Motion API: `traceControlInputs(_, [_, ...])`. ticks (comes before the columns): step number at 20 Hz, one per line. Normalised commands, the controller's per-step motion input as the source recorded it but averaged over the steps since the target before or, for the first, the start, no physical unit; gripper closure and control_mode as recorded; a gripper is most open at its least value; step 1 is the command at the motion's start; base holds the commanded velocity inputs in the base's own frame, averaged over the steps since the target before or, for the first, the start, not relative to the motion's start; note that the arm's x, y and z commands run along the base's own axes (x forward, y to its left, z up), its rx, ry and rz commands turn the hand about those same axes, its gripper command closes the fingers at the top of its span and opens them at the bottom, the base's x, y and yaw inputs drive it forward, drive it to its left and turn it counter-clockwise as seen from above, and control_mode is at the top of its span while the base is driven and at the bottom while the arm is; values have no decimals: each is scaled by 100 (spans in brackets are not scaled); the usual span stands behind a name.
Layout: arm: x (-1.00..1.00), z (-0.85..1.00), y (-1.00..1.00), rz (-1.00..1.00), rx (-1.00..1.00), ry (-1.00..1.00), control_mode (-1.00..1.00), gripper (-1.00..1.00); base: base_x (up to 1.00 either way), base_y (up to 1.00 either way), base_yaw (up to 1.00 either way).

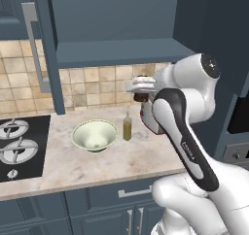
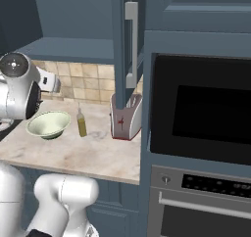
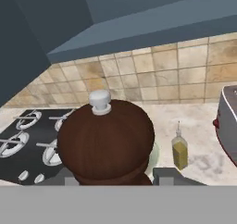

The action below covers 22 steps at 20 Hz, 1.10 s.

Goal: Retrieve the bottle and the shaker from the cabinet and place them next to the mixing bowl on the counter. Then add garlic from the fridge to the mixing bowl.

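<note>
Holding the shaker [image 3: 105, 142], your gripper [image 1: 141, 94] hangs in the air above the worktop [image 1: 97, 163], under the open cabinet [image 1: 121, 49] and close to the tiled back wall. In the hand view you see the jaws closed on the dark brown body from either side, its pale knob pointing up toward the cabinet's underside. In the left base view the shaker [image 1: 141, 89] shows as a dark shape under the white hand, clear of the worktop.

You have the bottle [image 1: 127, 125] standing upright toward the back of the worktop, just beside the mixing bowl [image 1: 95, 135] on its right and apart from it. The bowl sits in the middle of the worktop, near the stove [image 1: 22, 146] that runs along the left edge. A toaster [image 2: 126, 117] stands at the right end, against the tall oven unit [image 2: 201, 133]. The cabinet door [image 1: 44, 49] stands swung open above the stove side.
</note>
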Motion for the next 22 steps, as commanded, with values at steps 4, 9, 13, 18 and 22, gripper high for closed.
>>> traceControlInputs(4, [-41, -79, -38, 0, 0, 7, -100, 100, 0, 0, 0])
traceControlInputs(9, [-8, -70, -13, 3, 0, 3, -100, 100, 0, 0, 0])
traceControlInputs(13, [8, -29, 0, 16, 0, -1, -100, 100, 0, 0, 0])
traceControlInputs(18, [25, -7, 0, 21, 0, -4, -100, 100, 0, 0, 0])
traceControlInputs(22, [25, -4, 0, 20, 0, -1, -100, 100, 0, 0, 0])
